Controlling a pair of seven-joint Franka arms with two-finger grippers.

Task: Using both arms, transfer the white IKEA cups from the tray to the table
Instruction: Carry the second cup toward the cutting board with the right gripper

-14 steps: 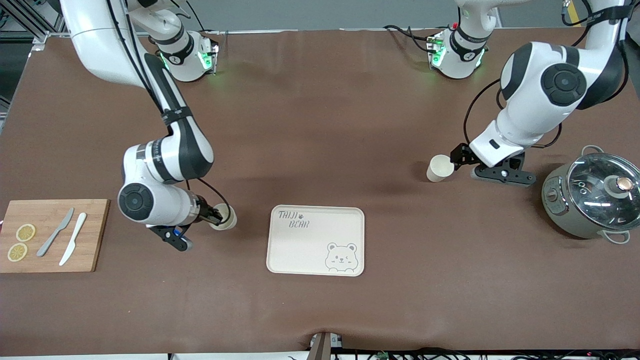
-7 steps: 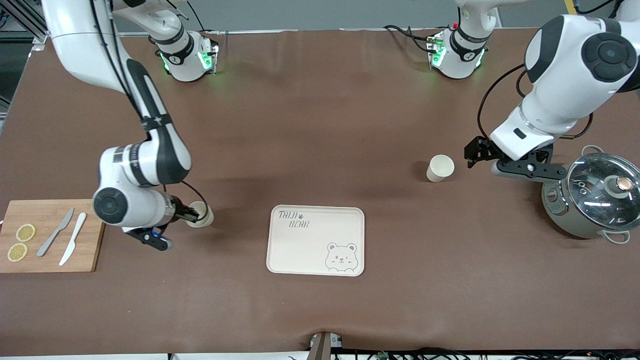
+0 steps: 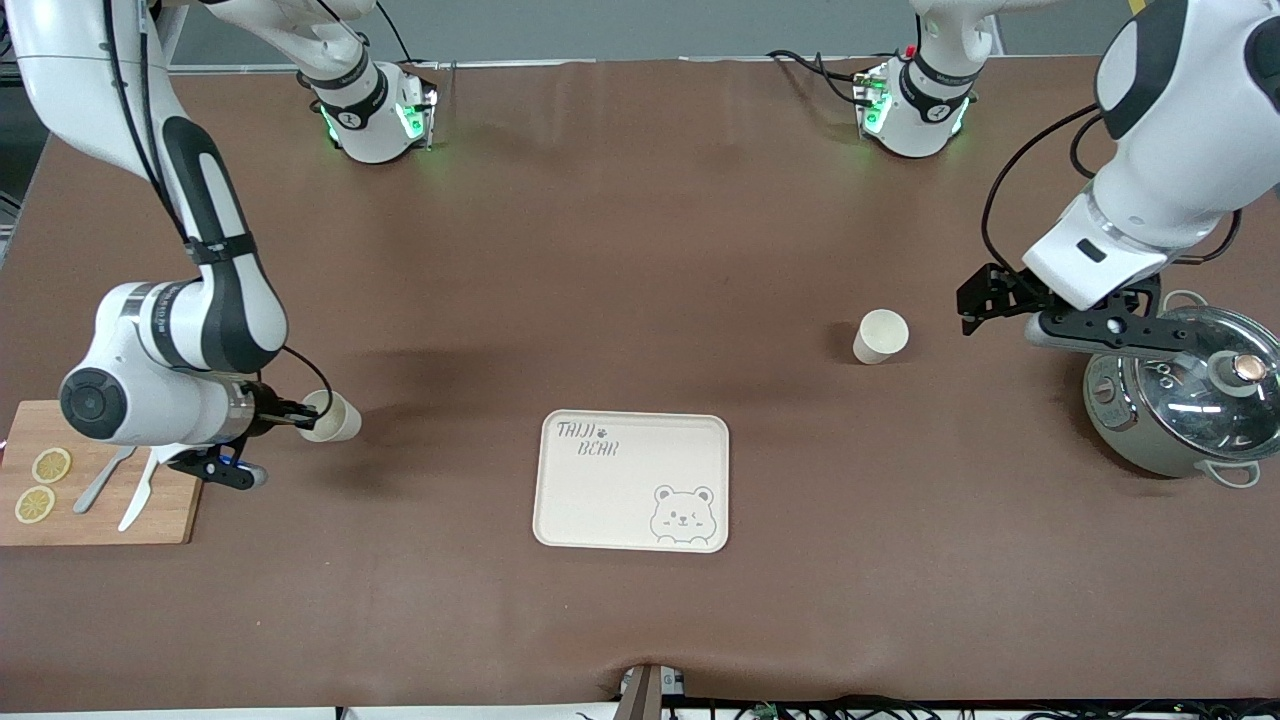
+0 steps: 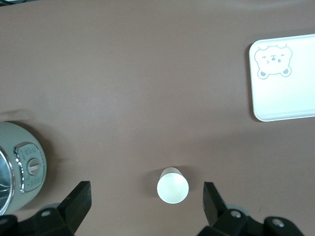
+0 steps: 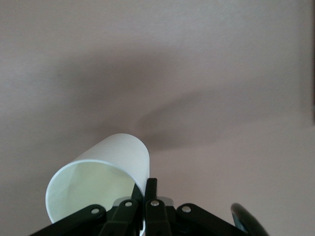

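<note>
Since the earlier frames the right gripper (image 3: 285, 413) has carried its white cup (image 3: 331, 417) away from the tray (image 3: 633, 480) toward the cutting board (image 3: 170, 515) at the frame's lower left, while the left gripper (image 3: 985, 300) has drawn back and up from the second cup (image 3: 881, 336) toward the pot (image 3: 1190, 395). That second cup stands upright on the table (image 3: 640, 250) at right of centre, apart from the spread left gripper, and the tray is bare. What matters next is the held cup's lean: the right gripper pinches its rim (one finger inside), its long axis tilted, so I judge it needs righting and lowering onto the table; both cups are plain, cream-white, tapered and handleless.
</note>
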